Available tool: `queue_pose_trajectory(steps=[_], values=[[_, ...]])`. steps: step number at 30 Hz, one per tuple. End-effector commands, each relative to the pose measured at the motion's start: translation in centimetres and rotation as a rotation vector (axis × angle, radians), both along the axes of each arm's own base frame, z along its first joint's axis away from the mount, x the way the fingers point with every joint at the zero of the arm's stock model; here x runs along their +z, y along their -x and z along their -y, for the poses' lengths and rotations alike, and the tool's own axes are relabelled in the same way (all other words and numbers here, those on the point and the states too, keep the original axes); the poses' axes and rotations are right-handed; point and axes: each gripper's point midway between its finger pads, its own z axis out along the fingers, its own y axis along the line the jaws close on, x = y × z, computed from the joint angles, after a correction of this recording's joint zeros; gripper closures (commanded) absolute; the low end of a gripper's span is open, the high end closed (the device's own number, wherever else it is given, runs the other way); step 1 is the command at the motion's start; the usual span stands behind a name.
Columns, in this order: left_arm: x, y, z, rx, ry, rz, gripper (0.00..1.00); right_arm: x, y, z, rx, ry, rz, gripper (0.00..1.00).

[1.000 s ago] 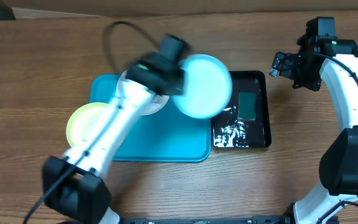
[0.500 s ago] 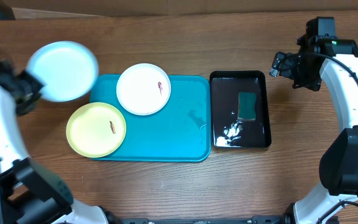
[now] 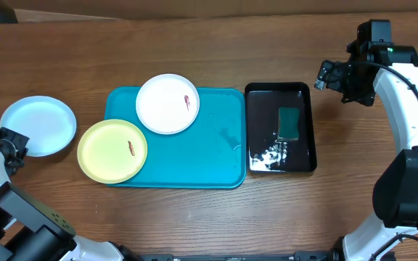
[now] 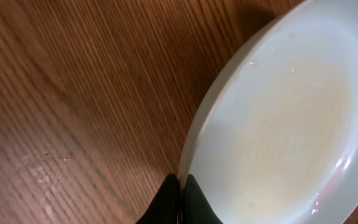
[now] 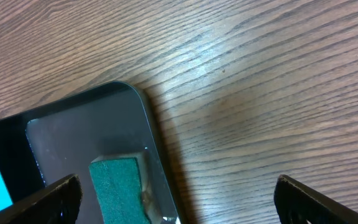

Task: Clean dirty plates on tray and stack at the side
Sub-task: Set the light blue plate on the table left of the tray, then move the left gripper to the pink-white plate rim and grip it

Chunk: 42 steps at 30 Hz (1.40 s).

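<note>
The teal tray [image 3: 194, 163] lies mid-table. The white plate [image 3: 167, 104] with a reddish smear sits at its back left. The yellow-green plate [image 3: 112, 151], also smeared, overlaps the tray's left edge. The light aqua plate [image 3: 38, 125] is held above the wood left of the tray; in the left wrist view [image 4: 278, 130] it fills the right side. My left gripper [image 3: 14, 139] [image 4: 180, 196] is shut on the aqua plate's rim. My right gripper [image 3: 332, 75] [image 5: 178, 199] is open and empty, above the table right of the black tray.
A glossy black tray [image 3: 303, 98] with water and a green sponge [image 3: 289, 122] [image 5: 120, 190] stands right of the teal tray. Bare wood lies around both trays.
My left arm swung the aqua plate from above the teal tray across to the far left and lowered it toward the table. The right arm has not moved.
</note>
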Motion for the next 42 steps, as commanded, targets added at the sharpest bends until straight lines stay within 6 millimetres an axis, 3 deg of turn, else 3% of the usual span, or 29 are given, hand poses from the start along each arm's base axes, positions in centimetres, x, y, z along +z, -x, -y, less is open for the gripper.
queue_pose_trajectory(steps=[1, 9, 11, 12, 14, 15, 18, 23, 27, 30, 37, 40, 42], values=[[-1.3, -0.1, 0.4, -0.010, -0.006, 0.005, 0.96, 0.7, -0.2, 0.1, 0.000, 0.004, 0.024, 0.00], [-2.7, -1.3, 0.9, -0.068, -0.019, 0.010, 0.95, 0.7, -0.2, 0.1, 0.000, 0.004, 0.023, 0.00], [-3.3, -1.8, 1.3, -0.096, -0.007, 0.008, 0.91, 0.7, -0.2, 0.1, 0.000, 0.004, 0.023, 0.00], [-3.6, -2.1, 1.6, -0.117, -0.001, 0.007, 0.84, 0.7, -0.2, 0.1, 0.000, 0.004, 0.023, 0.00], [-3.7, -2.5, 2.0, -0.159, 0.005, 0.013, 0.50, 0.7, -0.2, 0.1, 0.000, 0.004, 0.023, 0.00], [-3.5, -2.8, 2.1, -0.178, 0.004, 0.022, 0.43, 0.7, -0.2, 0.1, 0.000, 0.004, 0.024, 0.00], [-1.0, -4.1, 2.2, -0.218, 0.010, 0.072, 0.37, 0.7, -0.2, 0.1, 0.000, 0.004, 0.023, 0.00], [6.2, -7.1, 3.1, -0.304, -0.019, 0.138, 0.37, 0.7, -0.2, 0.1, 0.000, 0.004, 0.023, 0.00], [10.8, -9.8, 7.1, -0.429, -0.001, 0.173, 0.36, 0.7, -0.2, 0.1, 0.000, 0.004, 0.023, 0.00], [11.7, -11.0, 11.7, -0.535, 0.061, 0.173, 0.36, 0.7, -0.2, 0.1, 0.000, 0.004, 0.023, 0.00], [9.0, -12.0, 21.8, -0.767, 0.143, 0.059, 0.36, 0.7, -0.2, 0.1, 0.000, 0.004, 0.023, 0.00], [7.5, -12.1, 23.7, -0.814, 0.086, -0.030, 0.33, 0.7, -0.2, 0.1, 0.000, 0.004, 0.023, 0.00], [6.5, -12.2, 24.9, -0.843, 0.075, -0.073, 0.23, 0.7, -0.2, 0.1, 0.000, 0.004, 0.024, 0.00]])
